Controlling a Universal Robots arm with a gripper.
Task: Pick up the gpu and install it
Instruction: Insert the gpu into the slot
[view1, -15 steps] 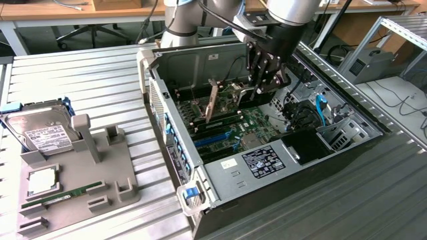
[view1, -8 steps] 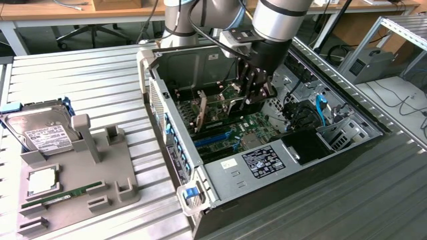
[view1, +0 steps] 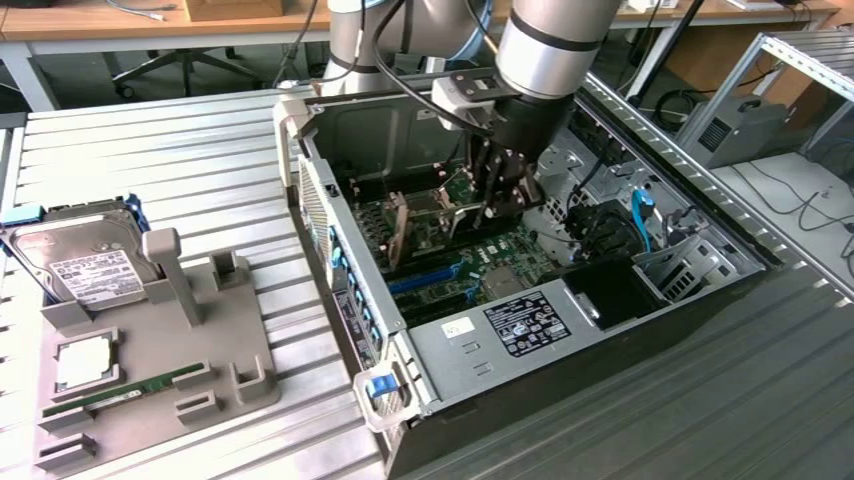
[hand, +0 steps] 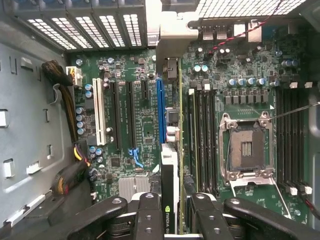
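the arm (view1: 554, 40) reaches down into the open case (view1: 441, 355), over the motherboard (hand: 135, 125). the end effector (hand: 174, 220) is closed on the gpu (hand: 170, 165), which hangs edge-on between the fingers (hand: 150, 215), just beside the blue slot (hand: 160, 110) and, as far as i can judge, not yet seated in it. so the picking looks done and the installing is the step in hand. i think the next move calls for the card edge to stay parallel to the slot and for a straight, gentle push, with the bracket meeting the rear openings.

the room has desks and an office chair (view1: 160, 65) behind. the counter (view1: 200, 160) is ribbed grey metal. on it, at the exterior view's left, a grey tray (view1: 200, 350) carries a hard drive (view1: 87, 265) and a green memory stick (view1: 127, 390).
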